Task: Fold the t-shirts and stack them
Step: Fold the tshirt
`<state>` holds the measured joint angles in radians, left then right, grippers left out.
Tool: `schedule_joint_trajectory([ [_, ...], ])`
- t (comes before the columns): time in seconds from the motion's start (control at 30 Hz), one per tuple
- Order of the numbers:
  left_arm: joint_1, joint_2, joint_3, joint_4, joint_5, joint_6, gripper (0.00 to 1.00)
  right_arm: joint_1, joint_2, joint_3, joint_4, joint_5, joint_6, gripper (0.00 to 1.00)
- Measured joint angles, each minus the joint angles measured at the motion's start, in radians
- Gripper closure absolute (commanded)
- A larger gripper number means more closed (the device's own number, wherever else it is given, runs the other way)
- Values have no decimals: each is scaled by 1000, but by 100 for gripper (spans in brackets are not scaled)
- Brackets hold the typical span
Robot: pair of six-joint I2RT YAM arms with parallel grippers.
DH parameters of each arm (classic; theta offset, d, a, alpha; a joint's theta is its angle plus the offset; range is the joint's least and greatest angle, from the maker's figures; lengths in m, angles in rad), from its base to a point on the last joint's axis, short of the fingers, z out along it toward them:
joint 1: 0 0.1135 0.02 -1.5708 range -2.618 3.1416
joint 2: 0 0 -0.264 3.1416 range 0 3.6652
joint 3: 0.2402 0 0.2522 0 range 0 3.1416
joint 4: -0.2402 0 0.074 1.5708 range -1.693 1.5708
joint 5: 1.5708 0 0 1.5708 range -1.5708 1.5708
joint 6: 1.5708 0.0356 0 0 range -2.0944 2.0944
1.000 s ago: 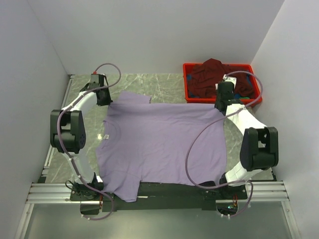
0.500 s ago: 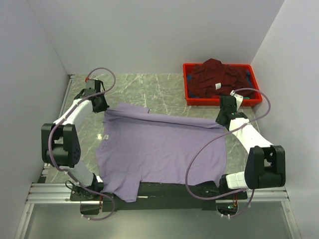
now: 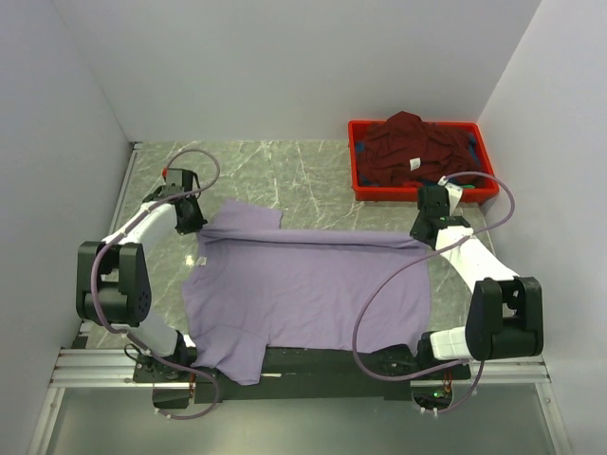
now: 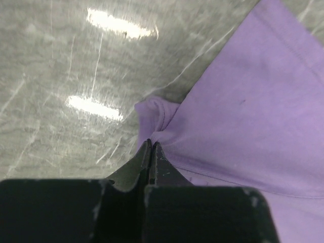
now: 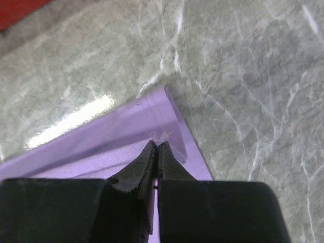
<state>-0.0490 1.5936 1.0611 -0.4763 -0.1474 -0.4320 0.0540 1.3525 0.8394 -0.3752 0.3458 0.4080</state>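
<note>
1. The lavender t-shirt (image 3: 303, 284) is lying spread on the desk (image 3: 275, 161). Its far edge is sitting nearer the arms than a second ago, doubling over the cloth beneath.
2. The left end effector (image 4: 151, 145) is clenching that edge's left end, and the right end effector (image 5: 156, 145) is pinching its right corner.
3. The first fold is evidently advancing, though it is not yet laid flat.
4. The maroon t-shirt (image 3: 413, 147) is waiting heaped in the red crate (image 3: 353, 161). The right arm is still overlapping the crate.

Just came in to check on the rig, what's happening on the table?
Both arms are working on the lavender t-shirt spread on the table. The left gripper and the right gripper are each shut on one end of its far edge, apparently mid-fold. The maroon t-shirt lies heaped in the red crate, not yet folded.
</note>
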Motion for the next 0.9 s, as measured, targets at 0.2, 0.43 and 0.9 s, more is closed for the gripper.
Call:
schedule_joint_trajectory([
  [0.2,0,19,-39,11,0,-1,100,0,82,0,-19,-6,8,100],
  [0.43,0,58,-71,23,-2,-5,98,0,176,9,-64,-26,15,100],
  [0.9,0,14,-97,14,-9,-35,56,-2,188,31,-157,-38,42,60],
])
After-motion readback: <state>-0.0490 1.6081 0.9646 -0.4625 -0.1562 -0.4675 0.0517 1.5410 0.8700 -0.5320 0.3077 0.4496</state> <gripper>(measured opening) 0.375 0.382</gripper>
